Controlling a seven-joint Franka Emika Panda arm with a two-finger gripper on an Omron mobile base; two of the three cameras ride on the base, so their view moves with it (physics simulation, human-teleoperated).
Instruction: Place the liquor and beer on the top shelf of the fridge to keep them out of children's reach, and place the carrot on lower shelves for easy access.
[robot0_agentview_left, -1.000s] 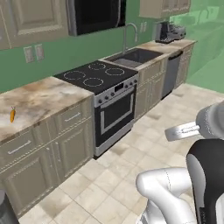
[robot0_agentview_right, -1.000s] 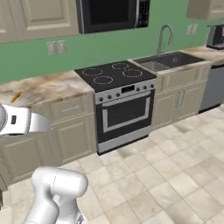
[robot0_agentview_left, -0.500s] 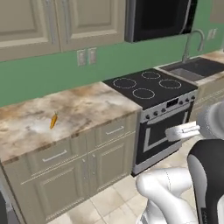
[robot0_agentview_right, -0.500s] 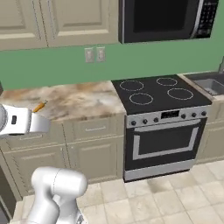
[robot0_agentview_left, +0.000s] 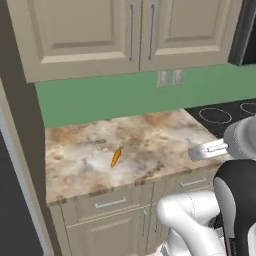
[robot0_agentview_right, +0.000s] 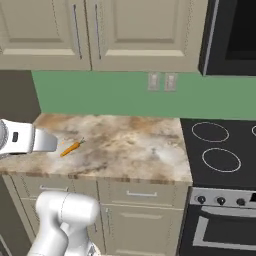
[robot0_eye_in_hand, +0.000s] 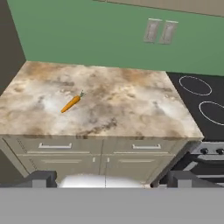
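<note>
The carrot (robot0_agentview_left: 116, 157) (robot0_agentview_right: 70, 148) (robot0_eye_in_hand: 71, 103) is small and orange with a short green stem. It lies flat on the left half of the marbled countertop (robot0_agentview_left: 150, 135). In the hand view my gripper (robot0_eye_in_hand: 111, 179) is open, its two dark fingertips (robot0_eye_in_hand: 41, 177) far apart with nothing between them. It hangs in front of the counter's edge, well short of the carrot. The liquor, the beer and the fridge shelves are out of view.
A tall dark wall (robot0_agentview_left: 12, 150) closes the counter's left end. A black stovetop (robot0_agentview_right: 220, 150) with ring burners adjoins its right end, with a microwave (robot0_agentview_right: 232, 35) above. Beige upper cabinets (robot0_agentview_right: 100, 30) hang over the counter and drawers (robot0_eye_in_hand: 100, 153) sit below it.
The whole scene has slid right as the base moved left along the counter. The carrot now sits nearer and more central; the stove has gone to the right edge.
</note>
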